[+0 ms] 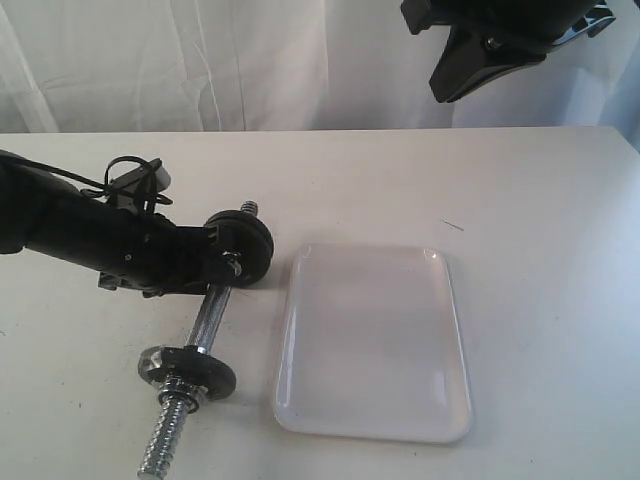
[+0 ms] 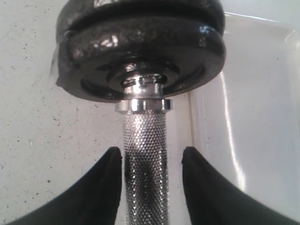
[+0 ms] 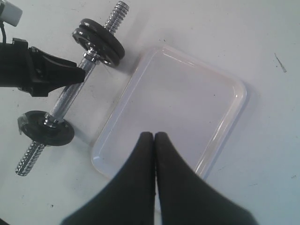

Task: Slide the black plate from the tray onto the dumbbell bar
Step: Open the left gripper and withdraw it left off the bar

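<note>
The white tray (image 1: 370, 340) holds nothing. The chrome dumbbell bar (image 1: 210, 312) lies on the table just left of it. Two black discs sit stacked on the bar's far end; the black plate (image 1: 245, 245) is one of them, but I cannot tell which. In the left wrist view they (image 2: 140, 51) rest against a chrome collar. My left gripper (image 2: 152, 154) is open and straddles the knurled bar (image 2: 144, 140) just below the discs, with a small gap on one side. My right gripper (image 3: 154, 136) is shut on nothing, high above the tray (image 3: 187, 93).
Another black disc with a chrome nut (image 1: 195, 368) sits near the bar's near threaded end. White curtains hang behind the table. The right arm (image 1: 470, 60) hangs at the top right of the exterior view.
</note>
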Controlling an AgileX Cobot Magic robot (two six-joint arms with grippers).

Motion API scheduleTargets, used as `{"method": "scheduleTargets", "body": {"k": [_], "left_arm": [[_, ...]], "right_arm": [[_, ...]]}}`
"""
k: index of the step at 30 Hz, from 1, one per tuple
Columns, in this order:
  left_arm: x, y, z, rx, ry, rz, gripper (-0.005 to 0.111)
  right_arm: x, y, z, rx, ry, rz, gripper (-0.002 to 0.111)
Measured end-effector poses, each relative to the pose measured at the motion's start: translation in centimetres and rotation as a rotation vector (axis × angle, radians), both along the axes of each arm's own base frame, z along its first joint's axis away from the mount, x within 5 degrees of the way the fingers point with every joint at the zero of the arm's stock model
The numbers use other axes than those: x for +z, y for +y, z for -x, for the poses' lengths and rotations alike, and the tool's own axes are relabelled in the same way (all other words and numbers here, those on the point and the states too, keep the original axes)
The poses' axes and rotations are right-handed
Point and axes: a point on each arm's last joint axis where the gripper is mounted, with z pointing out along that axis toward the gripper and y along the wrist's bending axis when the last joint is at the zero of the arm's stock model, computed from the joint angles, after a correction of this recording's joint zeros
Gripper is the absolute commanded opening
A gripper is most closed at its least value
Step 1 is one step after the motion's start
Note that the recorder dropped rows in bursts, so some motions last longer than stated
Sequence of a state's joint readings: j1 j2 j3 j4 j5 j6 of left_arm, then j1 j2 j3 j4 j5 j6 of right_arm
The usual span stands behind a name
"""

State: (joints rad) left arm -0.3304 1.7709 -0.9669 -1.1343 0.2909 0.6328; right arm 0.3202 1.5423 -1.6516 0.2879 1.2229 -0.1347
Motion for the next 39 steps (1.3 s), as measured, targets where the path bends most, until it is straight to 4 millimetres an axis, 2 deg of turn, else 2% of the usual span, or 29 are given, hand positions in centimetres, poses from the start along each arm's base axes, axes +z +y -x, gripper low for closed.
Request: {"method": "scheduleTargets", "body": {"k": [4, 9, 11, 14, 15, 20, 23, 25, 28, 33, 37, 39], "left_arm": [[1.2, 0.2, 0.1, 0.005, -0.033, 0.01, 0.047], [2.9, 1.8, -0.1, 0.029, -0.08, 0.015, 0.045], [3.4, 2.5, -0.1, 0.037, -0.087, 0.024, 0.035], [4.1, 3.2, 0.0, 0.033, -0.098, 0.027, 0.005], [4.2, 3.3, 0.1, 0.025, -0.104, 0.02, 0.0], [5.1, 3.8, 0.9, -0.076, -0.155, -0.07, 0.0], [5.4, 3.9, 1.2, -0.092, -0.165, -0.098, 0.0], [5.4, 4.0, 1.3, -0.099, -0.153, -0.102, 0.0], [5.4, 4.0, 1.5, -0.12, -0.148, -0.109, 0.0], [5.3, 4.0, 1.5, -0.125, -0.141, -0.121, 0.0], [3.4, 3.8, 1.1, -0.121, -0.055, -0.115, 0.0], [3.0, 3.8, 1.0, -0.12, -0.043, -0.116, 0.0]], "right_arm": [[0.0, 0.0, 0.0, 0.0, 0.0, 0.0, 0.0], [0.0, 0.0, 0.0, 0.0, 0.0, 0.0, 0.0], [0.0, 0.0, 0.0, 0.0, 0.0, 0.0, 0.0], [0.0, 0.0, 0.0, -0.001, -0.001, 0.004, 0.0], [0.0, -0.1, 0.0, -0.002, -0.003, 0.008, 0.0], [0.4, -0.5, 0.4, -0.002, -0.03, 0.031, 0.0], [1.0, -0.9, 1.7, -0.004, -0.049, 0.031, 0.0], [1.4, -1.5, 3.4, -0.003, -0.063, 0.033, 0.0], [1.2, -2.6, 6.5, -0.01, -0.091, 0.027, 0.0], [0.5, -3.9, 10.1, -0.027, -0.146, 0.008, 0.0], [-0.4, -4.3, 11.1, -0.032, -0.144, 0.01, 0.0], [-0.8, -4.4, 11.2, -0.034, -0.141, 0.019, 0.0]]}}
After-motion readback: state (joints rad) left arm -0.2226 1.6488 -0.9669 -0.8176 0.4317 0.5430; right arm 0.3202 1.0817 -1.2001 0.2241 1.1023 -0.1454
